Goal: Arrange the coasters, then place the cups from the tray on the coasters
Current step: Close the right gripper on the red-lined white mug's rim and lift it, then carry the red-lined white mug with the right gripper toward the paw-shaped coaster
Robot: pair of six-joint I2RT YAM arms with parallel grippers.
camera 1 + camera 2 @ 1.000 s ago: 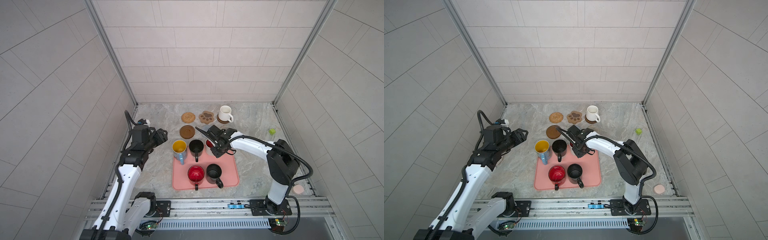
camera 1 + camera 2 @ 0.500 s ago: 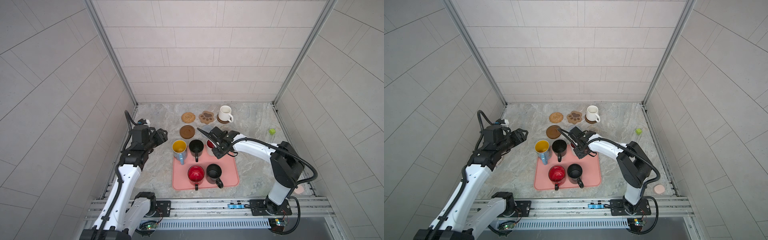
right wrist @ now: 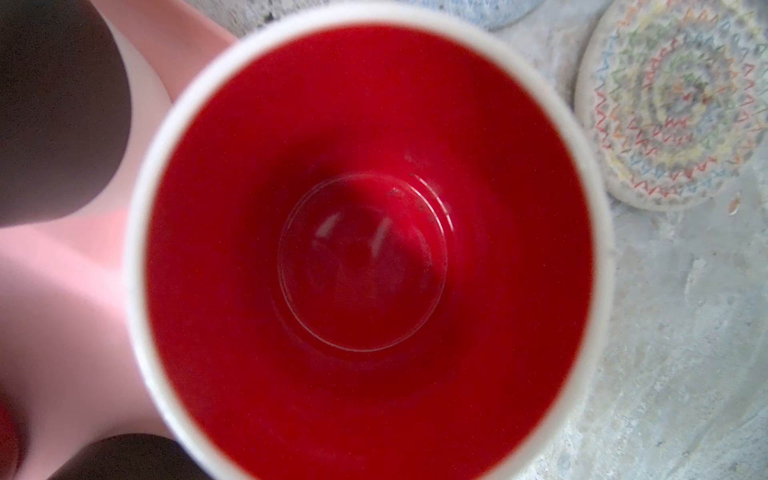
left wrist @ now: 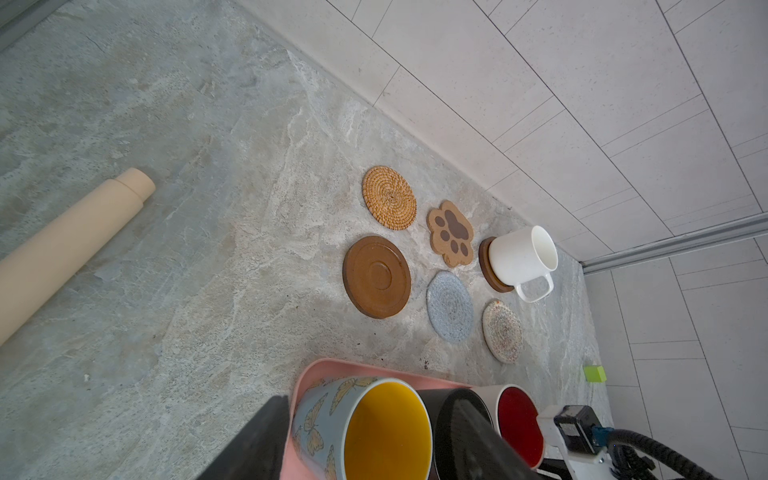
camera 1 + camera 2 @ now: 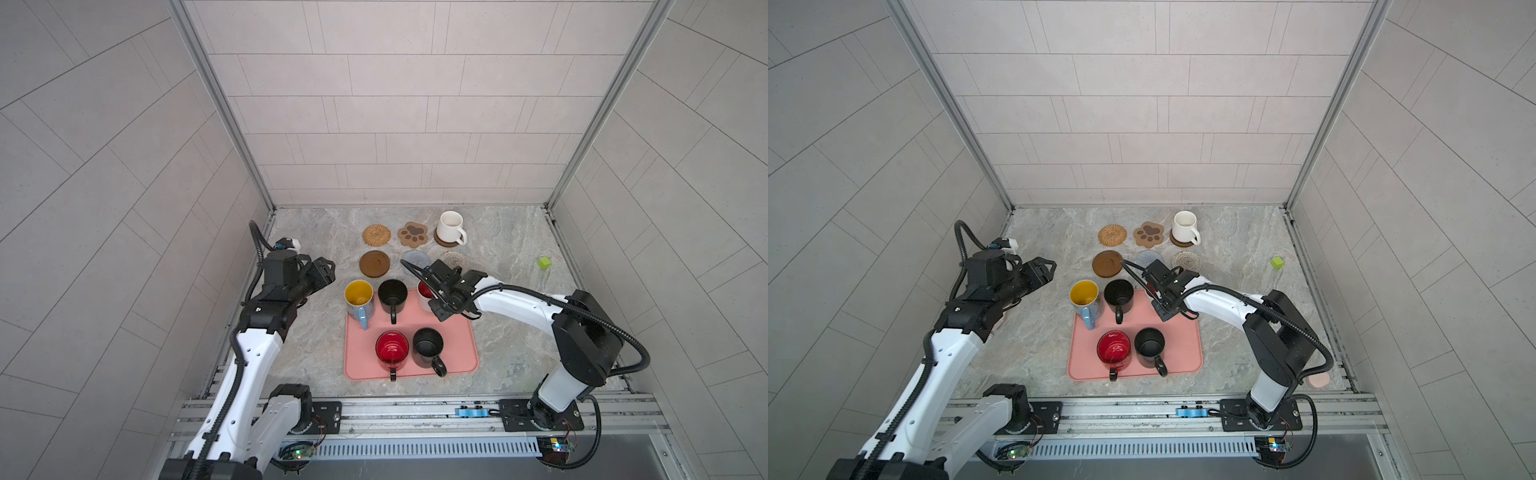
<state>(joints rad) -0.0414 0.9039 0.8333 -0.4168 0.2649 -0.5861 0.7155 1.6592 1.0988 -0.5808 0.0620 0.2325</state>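
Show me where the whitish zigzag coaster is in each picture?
In a top view: whitish coaster, right end of the nearer coaster row.
In a top view: same spot.
Left wrist: near the plain white mug.
Right wrist: beside the red-inside mug.
Shared landmark: grey-blue coaster beside it.

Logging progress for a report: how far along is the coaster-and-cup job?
Done: six coasters lie in two rows, and the white mug stands on the back-right one. In hand: the right gripper is shut beside the red-lined mug on the tray; the grip itself is hidden. Remaining: that mug and four others on the tray need moving to the five bare coasters. The left gripper hangs open, empty.
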